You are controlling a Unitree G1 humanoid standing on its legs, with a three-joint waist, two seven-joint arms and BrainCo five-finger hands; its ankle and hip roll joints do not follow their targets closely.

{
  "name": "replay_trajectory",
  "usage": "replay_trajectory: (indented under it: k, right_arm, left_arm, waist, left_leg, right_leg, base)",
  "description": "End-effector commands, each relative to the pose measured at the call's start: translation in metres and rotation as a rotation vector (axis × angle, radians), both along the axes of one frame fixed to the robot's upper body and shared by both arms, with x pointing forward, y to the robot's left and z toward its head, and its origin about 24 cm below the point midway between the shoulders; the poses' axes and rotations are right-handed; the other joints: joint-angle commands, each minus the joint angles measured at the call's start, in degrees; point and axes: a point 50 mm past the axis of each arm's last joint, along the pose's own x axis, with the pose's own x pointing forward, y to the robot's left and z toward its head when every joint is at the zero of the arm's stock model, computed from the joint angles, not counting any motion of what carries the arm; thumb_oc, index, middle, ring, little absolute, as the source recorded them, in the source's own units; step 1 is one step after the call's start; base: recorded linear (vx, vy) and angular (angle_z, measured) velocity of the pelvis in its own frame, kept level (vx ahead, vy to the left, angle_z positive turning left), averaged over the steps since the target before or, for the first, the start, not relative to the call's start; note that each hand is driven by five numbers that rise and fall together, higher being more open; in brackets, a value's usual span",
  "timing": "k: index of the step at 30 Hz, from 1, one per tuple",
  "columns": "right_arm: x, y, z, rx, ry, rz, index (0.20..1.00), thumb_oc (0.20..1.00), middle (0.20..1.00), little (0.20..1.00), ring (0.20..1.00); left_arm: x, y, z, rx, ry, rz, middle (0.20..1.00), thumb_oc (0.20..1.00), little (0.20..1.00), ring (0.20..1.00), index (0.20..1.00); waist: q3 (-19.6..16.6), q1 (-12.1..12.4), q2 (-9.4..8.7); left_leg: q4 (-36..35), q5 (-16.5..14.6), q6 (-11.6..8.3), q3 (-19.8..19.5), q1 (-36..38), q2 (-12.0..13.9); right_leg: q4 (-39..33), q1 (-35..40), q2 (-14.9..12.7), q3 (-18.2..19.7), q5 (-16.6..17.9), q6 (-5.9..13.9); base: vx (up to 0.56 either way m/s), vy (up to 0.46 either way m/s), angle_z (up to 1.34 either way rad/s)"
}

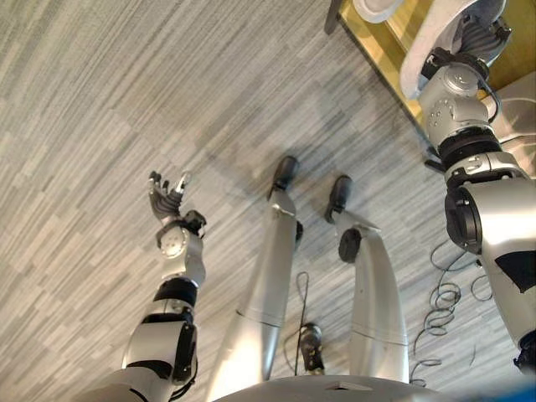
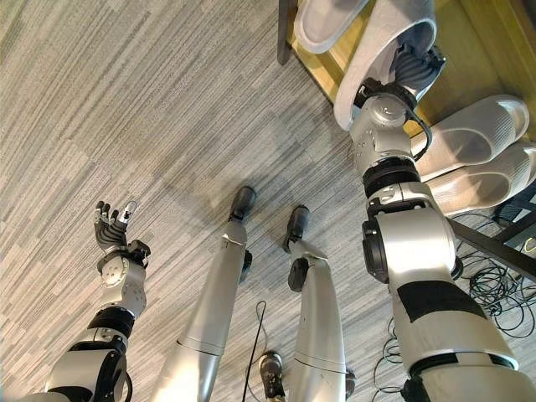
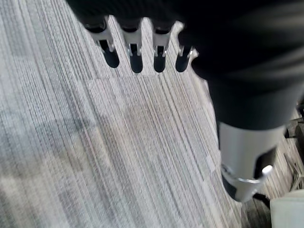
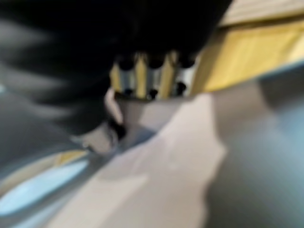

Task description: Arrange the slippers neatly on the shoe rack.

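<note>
My right hand [image 2: 412, 65] is raised at the wooden shoe rack [image 2: 481, 42], its fingers [image 4: 152, 78] curled into the opening of a white slipper [image 2: 373, 59] that it holds tilted over the rack's edge. A second white slipper [image 2: 322, 21] lies on the rack just beside it. Two more white slippers [image 2: 471, 134] [image 2: 481, 186] lie side by side on the rack nearer to me. My left hand [image 1: 167, 198] hangs open over the grey floor, far from the rack and holding nothing.
The rack's dark corner post [image 2: 285, 33] stands at its left end. A dark bar [image 2: 494, 247] and loose cables [image 2: 502, 293] lie on the floor right of my right arm. Striped grey flooring [image 1: 126, 100] stretches to the left.
</note>
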Motion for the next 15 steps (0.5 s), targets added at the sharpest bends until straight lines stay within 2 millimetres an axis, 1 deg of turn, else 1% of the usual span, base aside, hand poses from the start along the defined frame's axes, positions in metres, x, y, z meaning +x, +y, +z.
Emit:
replay_trajectory:
  k: [1,6,7,9,13,14,15]
  right_arm:
    - [-0.009,-0.003,0.032,-0.003,-0.115,-0.059,0.2,0.2,0.2,0.2,0.2]
    - [-0.013,-0.008,0.039,0.014,-0.144,-0.1,0.2,0.2,0.2,0.2,0.2]
    - [-0.015,-0.013,0.047,-0.003,-0.138,-0.141,0.2,0.2,0.2,0.2,0.2]
    - [-0.016,-0.015,0.05,-0.015,-0.131,-0.152,0.2,0.2,0.2,0.2,0.2]
    - [-0.019,-0.028,0.056,-0.056,-0.069,-0.2,0.2,0.2,0.2,0.2,0.2]
    - [-0.019,-0.029,0.059,-0.056,-0.058,-0.21,0.2,0.2,0.2,0.2,0.2]
    - [-0.02,-0.033,0.061,-0.03,-0.037,-0.21,0.2,0.2,0.2,0.2,0.2]
  left_arm:
    - [-0.015,0.008,-0.013,0.006,0.019,0.049,1.0,1.0,1.0,1.0,1.0]
    - [-0.019,0.002,-0.019,-0.004,0.027,0.032,1.0,1.0,1.0,1.0,1.0]
    - [-0.02,-0.001,-0.023,-0.014,0.035,0.028,1.0,1.0,1.0,1.0,1.0]
    - [-0.021,-0.001,-0.025,-0.014,0.04,0.029,1.0,1.0,1.0,1.0,1.0]
    - [-0.021,-0.002,-0.025,-0.017,0.036,0.03,1.0,1.0,1.0,1.0,1.0]
    - [-0.021,-0.002,-0.025,-0.018,0.034,0.03,1.0,1.0,1.0,1.0,1.0]
    - [-0.021,-0.003,-0.026,-0.015,0.038,0.022,1.0,1.0,1.0,1.0,1.0]
  waist:
    - [-0.7,-1.2,2.04]
    - [-0.8,-1.4,2.19]
    - [-0.8,-1.7,2.41]
    - [-0.9,-1.8,2.46]
    - [-0.9,-1.9,2.52]
    - [-1.0,-1.9,2.5]
    - [-1.0,-2.1,2.46]
  left_leg:
    - [-1.8,-2.0,0.81,1.0,2.8,-2.3]
    - [-2.9,-1.6,0.96,0.8,3.4,-2.4]
    - [-3.2,-1.5,1.13,1.0,3.6,-2.3]
    - [-3.2,-1.5,1.16,1.2,3.5,-2.3]
    - [-3.7,-1.3,1.33,1.1,3.5,-2.5]
    - [-4.1,-0.8,1.32,1.1,3.3,-2.6]
    - [-4.1,-1.2,1.44,1.2,3.5,-2.8]
  right_leg:
    - [2.6,4.5,0.0,0.9,-2.4,0.22]
    - [1.5,5.0,0.0,1.3,-2.2,0.31]
    - [1.3,5.0,-0.1,1.5,-2.1,0.32]
    - [1.3,5.0,-0.1,1.5,-2.1,0.33]
    - [1.2,4.7,0.0,1.7,-2.0,0.28]
    - [0.7,4.5,0.0,1.8,-1.5,0.3]
    - [0.9,4.5,0.0,2.0,-2.0,0.38]
  base:
    - [0.0,0.0,0.0]
    - [0.0,0.01,0.0]
    - [0.0,0.055,0.0]
    - [0.0,0.028,0.0]
    - [0.0,0.0,0.0]
    - [0.01,0.033,0.01]
    - [0.01,0.033,0.01]
